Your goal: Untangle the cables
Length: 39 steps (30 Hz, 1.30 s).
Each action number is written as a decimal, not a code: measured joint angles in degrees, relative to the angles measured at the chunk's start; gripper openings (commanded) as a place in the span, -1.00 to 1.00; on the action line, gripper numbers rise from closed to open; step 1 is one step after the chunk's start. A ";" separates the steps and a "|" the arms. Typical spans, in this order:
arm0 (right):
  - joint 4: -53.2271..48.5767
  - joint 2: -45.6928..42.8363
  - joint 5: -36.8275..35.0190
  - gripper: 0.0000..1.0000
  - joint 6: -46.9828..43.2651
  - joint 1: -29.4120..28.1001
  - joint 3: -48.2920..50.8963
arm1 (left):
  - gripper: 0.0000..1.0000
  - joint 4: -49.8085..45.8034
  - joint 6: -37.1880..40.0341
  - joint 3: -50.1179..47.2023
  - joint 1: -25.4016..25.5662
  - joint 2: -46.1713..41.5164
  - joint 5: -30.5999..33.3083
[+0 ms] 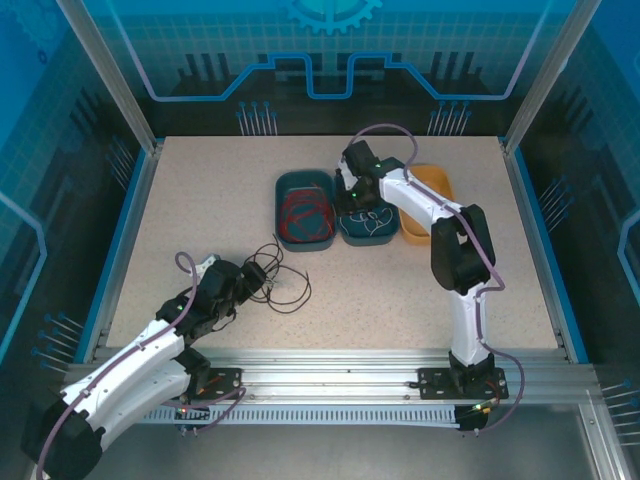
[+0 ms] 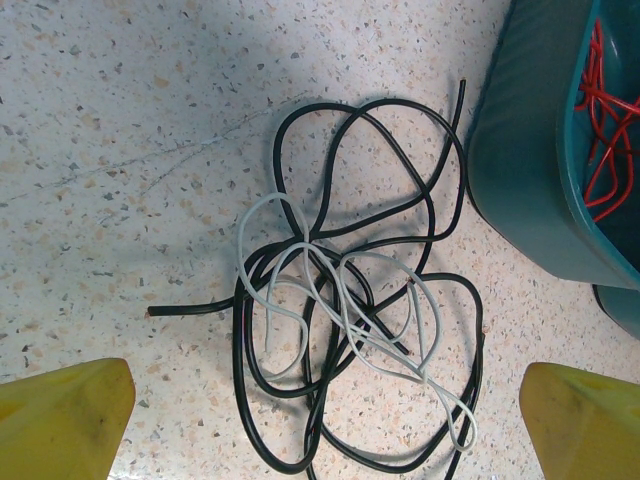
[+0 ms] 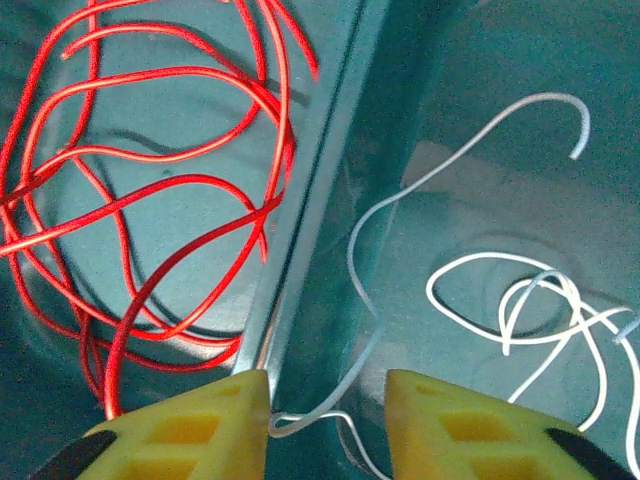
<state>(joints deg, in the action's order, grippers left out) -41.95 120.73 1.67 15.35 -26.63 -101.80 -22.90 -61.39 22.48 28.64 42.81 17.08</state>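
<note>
Lying on the worktop: a tangle (image 1: 283, 283) of black cable (image 2: 440, 190) and white cable (image 2: 432, 322), looped through each other, left of centre between the near edge and the trays.
Left gripper (image 2: 325, 420): poised over the tangle, fingers (image 2: 65, 415) spread wide to either side of it, holding nothing.
Red cables (image 3: 130, 190): loosely coiled inside the teal tray (image 1: 285, 182), which sits towards the middle of the far edge.
Loose white cable (image 3: 480, 290): curled in the darker tray (image 1: 350, 238), just beside the teal tray.
Right gripper (image 3: 328, 420): above the wall between those two trays, fingers partly apart. One end of the loose white cable runs through the gap and touches one finger, unpinched.
Orange tray (image 1: 445, 185): on the darker tray's other side.
</note>
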 measured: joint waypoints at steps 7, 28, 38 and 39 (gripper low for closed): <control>1.57 0.39 -0.39 -0.79 1.03 1.97 1.31 | 0.98 -0.02 -0.02 0.00 0.00 0.00 -0.02; 2.43 -1.36 -0.22 -0.34 1.25 3.50 5.18 | 0.99 -1.29 0.02 0.87 0.00 -0.33 -0.02; 1.75 -14.95 -3.87 -0.22 0.13 1.64 7.72 | 0.98 -1.62 0.52 1.88 -0.11 -0.35 0.02; 1.75 -16.31 -4.57 -0.21 -0.24 0.74 8.09 | 0.99 -2.12 0.79 2.08 -0.17 -0.33 0.07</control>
<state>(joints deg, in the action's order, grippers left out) -40.21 104.42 -2.90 15.11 -25.89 -93.71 -25.02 -60.60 24.56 28.47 42.48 17.15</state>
